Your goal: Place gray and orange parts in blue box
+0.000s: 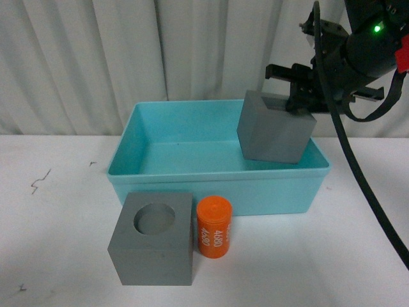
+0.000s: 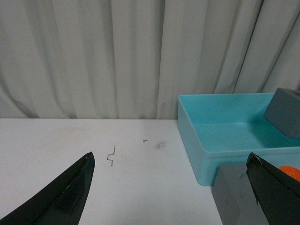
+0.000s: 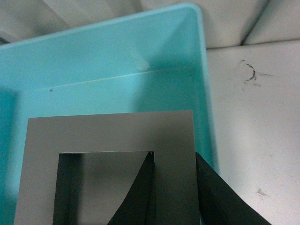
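- Right wrist view: my right gripper (image 3: 174,197) pinches a wall of the gray square-recess cube (image 3: 112,133), tilted over the turquoise-blue plastic box (image 1: 217,173) at its right end.
- First drop, I judge; next, lower and release.
- Its visible floor is bare; gray round-recess cube (image 1: 153,256) and orange "4680" cylinder (image 1: 214,227) wait on the white table (image 1: 57,211) before it.
- My left gripper (image 2: 169,159) gapes, empty.

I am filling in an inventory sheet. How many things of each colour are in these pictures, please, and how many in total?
Gray: 2, the round-recess cube on the table and the square-recess cube held in the right pincer.
Orange: 1, the cylinder.
Blue: 1, the box.
Total: 4.
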